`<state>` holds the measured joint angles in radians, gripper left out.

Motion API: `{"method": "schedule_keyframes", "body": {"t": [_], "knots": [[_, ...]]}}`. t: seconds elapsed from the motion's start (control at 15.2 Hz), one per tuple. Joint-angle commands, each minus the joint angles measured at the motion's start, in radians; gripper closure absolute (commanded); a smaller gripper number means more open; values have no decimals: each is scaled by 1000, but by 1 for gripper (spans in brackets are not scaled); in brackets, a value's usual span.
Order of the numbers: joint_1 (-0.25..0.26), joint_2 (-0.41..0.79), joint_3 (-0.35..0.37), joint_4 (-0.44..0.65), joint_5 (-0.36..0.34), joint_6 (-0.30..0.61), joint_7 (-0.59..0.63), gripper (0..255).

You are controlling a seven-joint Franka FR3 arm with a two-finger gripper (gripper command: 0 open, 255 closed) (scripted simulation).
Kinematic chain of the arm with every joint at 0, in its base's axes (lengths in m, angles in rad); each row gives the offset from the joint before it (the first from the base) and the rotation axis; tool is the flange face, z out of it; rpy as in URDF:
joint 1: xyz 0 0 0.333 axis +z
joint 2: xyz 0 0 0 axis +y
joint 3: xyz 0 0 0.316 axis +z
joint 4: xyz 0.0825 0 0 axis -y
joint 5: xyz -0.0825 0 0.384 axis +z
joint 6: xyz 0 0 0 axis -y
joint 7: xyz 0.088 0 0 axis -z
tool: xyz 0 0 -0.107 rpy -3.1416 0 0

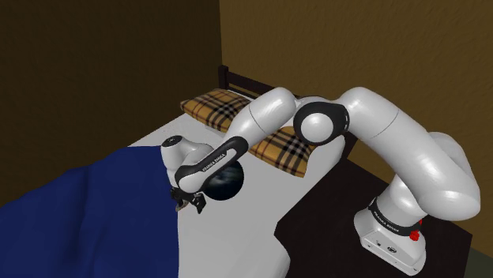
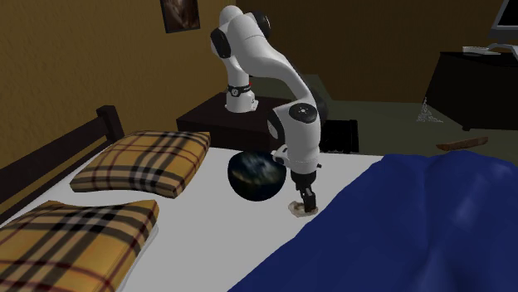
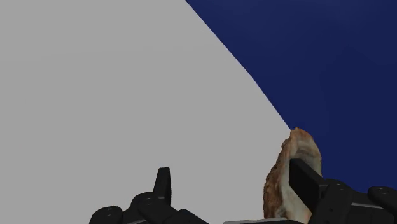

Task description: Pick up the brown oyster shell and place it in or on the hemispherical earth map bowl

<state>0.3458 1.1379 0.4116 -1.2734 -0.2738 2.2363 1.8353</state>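
Note:
The brown oyster shell (image 3: 283,181) stands on edge on the white sheet, right at the border of the blue blanket (image 3: 318,57). My gripper (image 3: 232,177) is open around it: the shell leans against the inner side of one finger (image 3: 306,181), while the other finger is well clear of it. In the second exterior view the gripper (image 2: 308,201) points straight down onto the shell (image 2: 297,211). The dark earth map bowl (image 2: 257,176) sits on the sheet just beside the gripper, toward the pillows. In the shoulder view the bowl (image 1: 227,182) is right behind the gripper (image 1: 190,204).
Two plaid pillows (image 2: 145,162) (image 2: 66,240) lie at the head of the bed by the dark headboard (image 2: 106,116). The blue blanket (image 1: 87,213) covers the foot half. A dark nightstand (image 2: 207,116) carries the robot's stand.

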Motion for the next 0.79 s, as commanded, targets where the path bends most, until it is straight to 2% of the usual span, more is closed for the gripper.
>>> {"method": "schedule_keyframes", "body": {"t": [0.0,0.2,0.26,0.53,0.73], "knots": [[1,4,0,-2,0,0,0,0],[1,4,0,-2,0,0,0,0],[3,8,-1,3,0,-1,0,255],[-2,1,-1,-15,-1,10,1,255],[15,23,-3,22,-1,-1,6,255]]}}
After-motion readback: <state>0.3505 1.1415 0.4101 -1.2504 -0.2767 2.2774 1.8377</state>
